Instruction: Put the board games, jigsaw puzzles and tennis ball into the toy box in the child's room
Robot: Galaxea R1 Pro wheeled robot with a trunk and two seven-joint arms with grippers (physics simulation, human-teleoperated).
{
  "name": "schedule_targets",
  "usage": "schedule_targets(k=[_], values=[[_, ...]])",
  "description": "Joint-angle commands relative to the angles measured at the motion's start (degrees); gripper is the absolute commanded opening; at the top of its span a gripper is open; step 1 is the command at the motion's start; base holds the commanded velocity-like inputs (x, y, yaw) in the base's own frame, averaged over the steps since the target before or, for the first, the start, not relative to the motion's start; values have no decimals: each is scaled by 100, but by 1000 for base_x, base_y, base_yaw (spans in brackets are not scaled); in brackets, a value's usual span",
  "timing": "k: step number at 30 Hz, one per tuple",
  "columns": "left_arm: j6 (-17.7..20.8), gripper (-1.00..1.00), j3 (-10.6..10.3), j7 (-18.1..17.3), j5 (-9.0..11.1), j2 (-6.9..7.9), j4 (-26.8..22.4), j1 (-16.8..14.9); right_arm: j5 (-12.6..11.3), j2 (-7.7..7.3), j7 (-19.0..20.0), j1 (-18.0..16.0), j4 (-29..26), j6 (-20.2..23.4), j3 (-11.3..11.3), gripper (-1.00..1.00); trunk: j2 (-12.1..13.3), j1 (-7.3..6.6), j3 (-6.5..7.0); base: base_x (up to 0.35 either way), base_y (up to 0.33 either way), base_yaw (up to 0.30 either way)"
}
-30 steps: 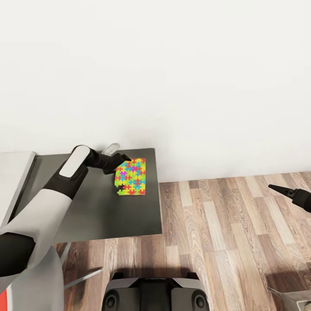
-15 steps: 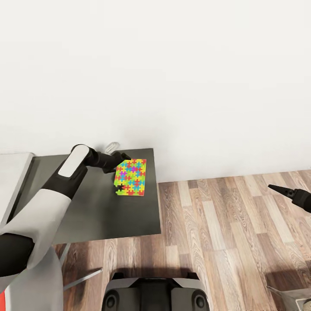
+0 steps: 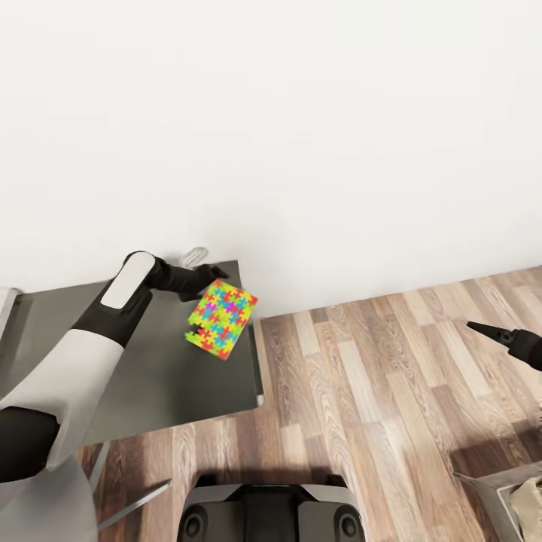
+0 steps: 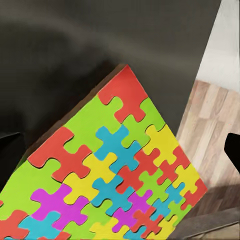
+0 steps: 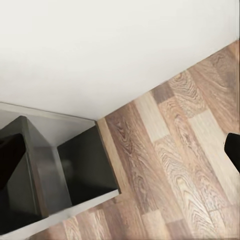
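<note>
Jigsaw puzzle [image 3: 220, 319] is hanging tilted over the dark table wing [image 3: 150, 376], near its wall-side corner, left gripper [image 3: 211, 274] pinching its edge. Judging: one puzzle in hand, boxing not done. Left wrist view is resolving individual pieces [image 4: 120, 170]. Right gripper [image 3: 482, 329] is idling over floor [image 3: 376, 406]; can't tell its jaw state.

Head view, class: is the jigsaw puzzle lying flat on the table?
No, the puzzle hangs tilted at the left gripper, its corner past the table edge.
</note>
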Motion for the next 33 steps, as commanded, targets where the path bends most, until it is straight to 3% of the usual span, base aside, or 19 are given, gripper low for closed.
schedule_targets(k=[1, 11, 33], values=[[-10, 100, -16, 57, 63, 8, -15, -2, 55, 0, 58, -8, -1, 26, -5, 100, -9, 3, -7, 0, 0, -274], [-10, 100, -13, 62, 63, 17, -33, 0, 55, 0, 58, -8, 0, 26, -10, 100, -9, 3, -7, 0, 0, -192], [-10, 100, -11, 72, 63, 31, -72, 7, 55, 14, 58, -8, -3, 26, -5, 100, -9, 3, -7, 0, 0, -32]])
